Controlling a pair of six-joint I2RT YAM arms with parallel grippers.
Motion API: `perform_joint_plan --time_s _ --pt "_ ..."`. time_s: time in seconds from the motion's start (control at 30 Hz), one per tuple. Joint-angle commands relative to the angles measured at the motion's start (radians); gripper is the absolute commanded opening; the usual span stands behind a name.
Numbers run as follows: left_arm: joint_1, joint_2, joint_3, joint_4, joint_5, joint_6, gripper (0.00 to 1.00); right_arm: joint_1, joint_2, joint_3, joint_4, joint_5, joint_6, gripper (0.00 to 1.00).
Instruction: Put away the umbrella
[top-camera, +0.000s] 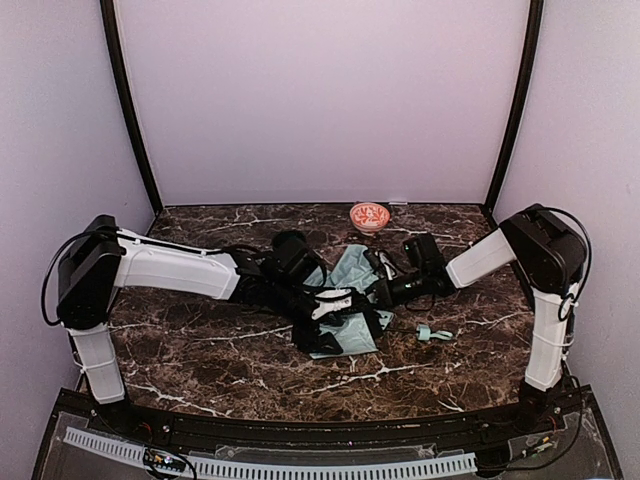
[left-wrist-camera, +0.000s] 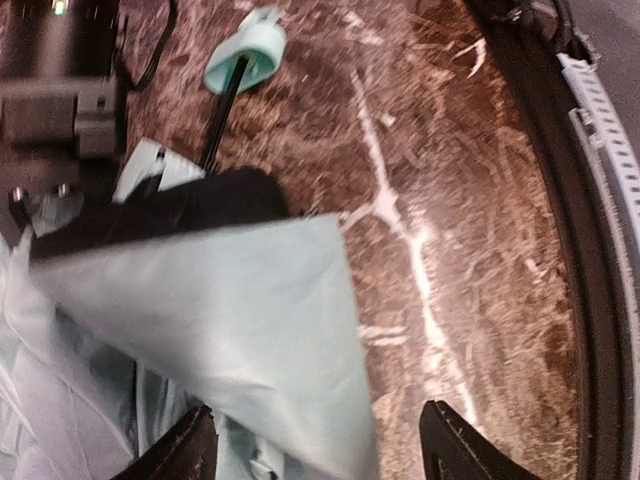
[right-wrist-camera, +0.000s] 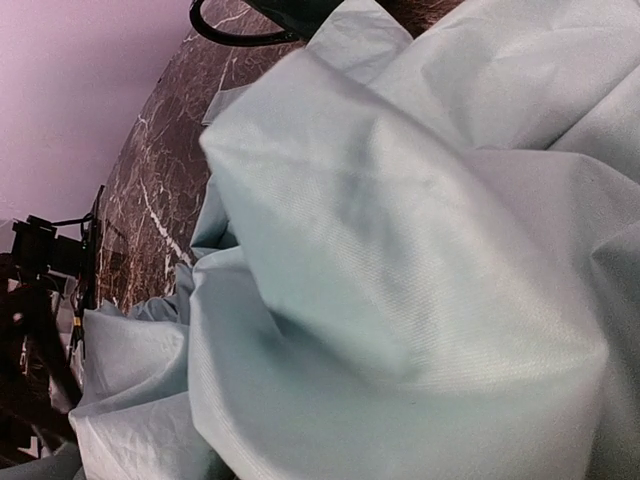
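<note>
Your table (top-camera: 200, 350) carries the umbrella (top-camera: 350, 270) at its middle. It lies loose and crumpled, mint fabric spread with black lining showing, so I judge the folding is only partly done. Both arms meet over it from either side, which suits gathering cloth that one arm can't tame.

Your left gripper (left-wrist-camera: 315, 420) hangs over the near fabric with its jaws apart. A slack corner lies between them, and nothing is pinched.

Your right gripper (top-camera: 383, 292) is buried at the far side. Its jaws are together, but fabric fills its camera, so you cannot tell what they pinch, if anything.

A bowl (top-camera: 369, 216) sits well apart at the back. The shaft (left-wrist-camera: 222, 110) runs out from the cloth to the handle (left-wrist-camera: 247, 50), which rests on the table.
</note>
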Motion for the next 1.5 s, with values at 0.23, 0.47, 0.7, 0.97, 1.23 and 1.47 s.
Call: perform_joint_plan --time_s 0.23,0.47,0.7,0.97,1.23,1.47 --pt "-0.015 0.038 0.02 0.041 -0.179 -0.048 0.38 0.044 0.054 0.021 -0.162 0.123 -0.046 0.0" --pt "-0.02 -0.024 0.123 -0.015 -0.05 -0.012 0.0 0.09 0.086 0.091 -0.252 0.116 -0.12 0.0" --pt "0.009 0.016 0.181 -0.03 -0.047 0.05 0.0 0.131 0.1 0.103 -0.292 0.072 -0.198 0.0" --pt "0.153 0.101 0.242 -0.043 -0.012 -0.015 0.0 0.15 0.071 0.089 -0.34 -0.021 -0.299 0.0" --pt "0.208 0.241 0.168 -0.023 0.037 -0.062 0.0 0.151 0.049 0.086 -0.37 -0.156 -0.362 0.0" --pt "0.208 0.33 0.152 -0.067 0.093 -0.036 0.0 0.122 0.031 0.099 -0.339 -0.169 -0.332 0.09"
